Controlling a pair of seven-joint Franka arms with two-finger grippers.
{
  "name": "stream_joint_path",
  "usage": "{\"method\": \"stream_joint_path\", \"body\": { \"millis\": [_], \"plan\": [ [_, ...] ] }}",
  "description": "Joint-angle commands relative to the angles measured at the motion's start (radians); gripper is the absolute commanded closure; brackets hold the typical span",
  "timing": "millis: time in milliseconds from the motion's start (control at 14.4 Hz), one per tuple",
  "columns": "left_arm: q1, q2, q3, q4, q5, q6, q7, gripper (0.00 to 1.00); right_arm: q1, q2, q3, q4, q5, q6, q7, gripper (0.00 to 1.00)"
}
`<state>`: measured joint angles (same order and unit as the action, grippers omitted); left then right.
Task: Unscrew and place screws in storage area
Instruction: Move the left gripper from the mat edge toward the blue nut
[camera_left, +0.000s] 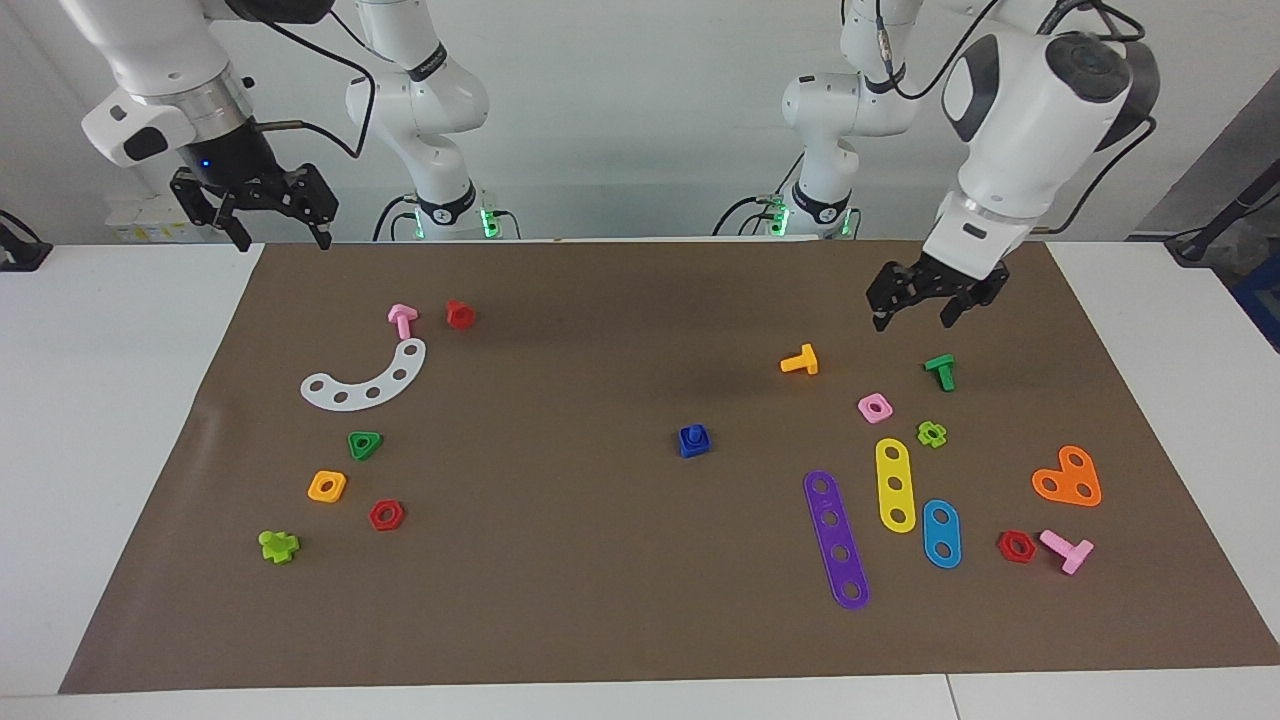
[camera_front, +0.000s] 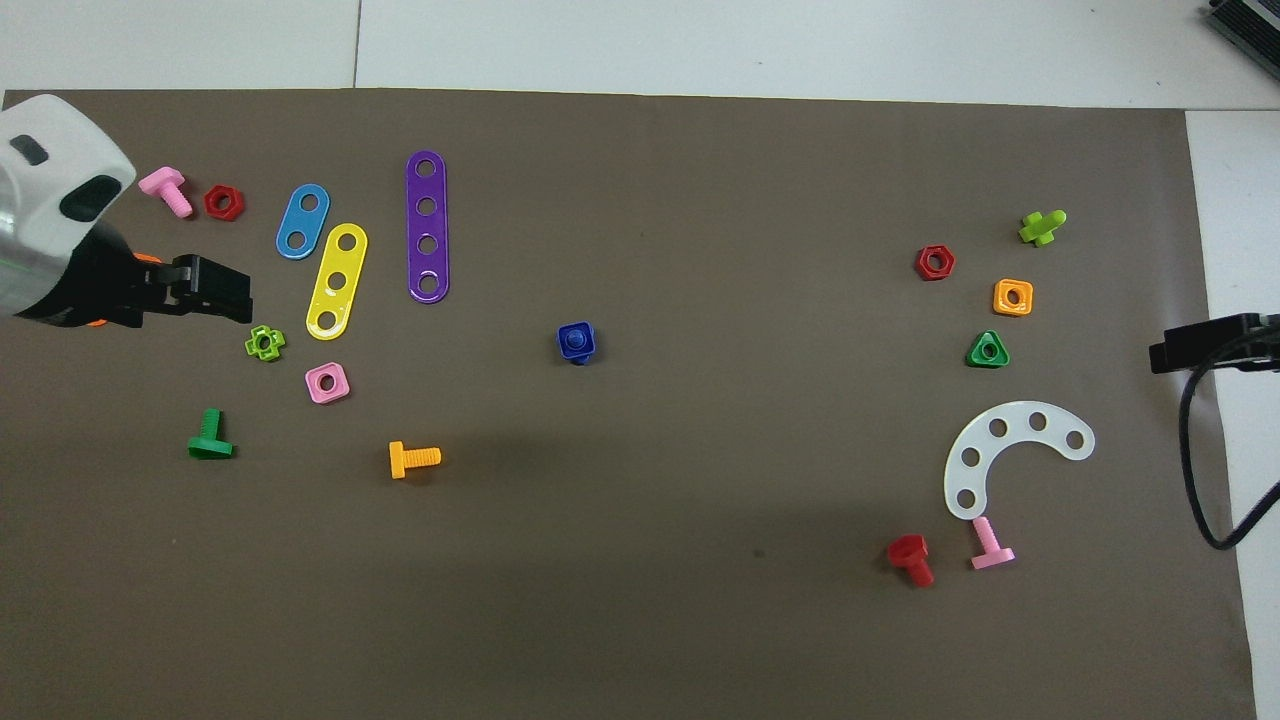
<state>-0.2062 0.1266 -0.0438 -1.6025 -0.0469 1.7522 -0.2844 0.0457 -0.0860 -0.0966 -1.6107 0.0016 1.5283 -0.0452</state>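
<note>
Blue screw (camera_left: 693, 438) sits upright mid-bench in its blue nut, well toward centre from my left gripper (camera_left: 910, 308), jaws apart, nearer arm; right gripper (camera_left: 268, 212) waits, jaws apart.

Orange heart plate (camera_front: 148, 262) was mostly hidden under left gripper (camera_front: 232, 293) in overhead view; right gripper (camera_front: 1160, 352) cut off by edge.

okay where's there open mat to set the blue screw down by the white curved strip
Bare mat lies between the white curved strip, green triangle nut and the blue screw at mid-mat. It is crowded around the purple strip and yellow strip, under the left gripper.
</note>
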Motion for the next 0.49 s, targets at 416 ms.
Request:
{"method": "stream_joint_path", "body": {
  "millis": [416],
  "plan": [
    [-0.209,0.234,0.016,0.03,-0.007,0.274,-0.301,0.05,-0.01,-0.009,0.012,-0.003,-0.003,-0.01,0.019,0.0]
  ]
}}
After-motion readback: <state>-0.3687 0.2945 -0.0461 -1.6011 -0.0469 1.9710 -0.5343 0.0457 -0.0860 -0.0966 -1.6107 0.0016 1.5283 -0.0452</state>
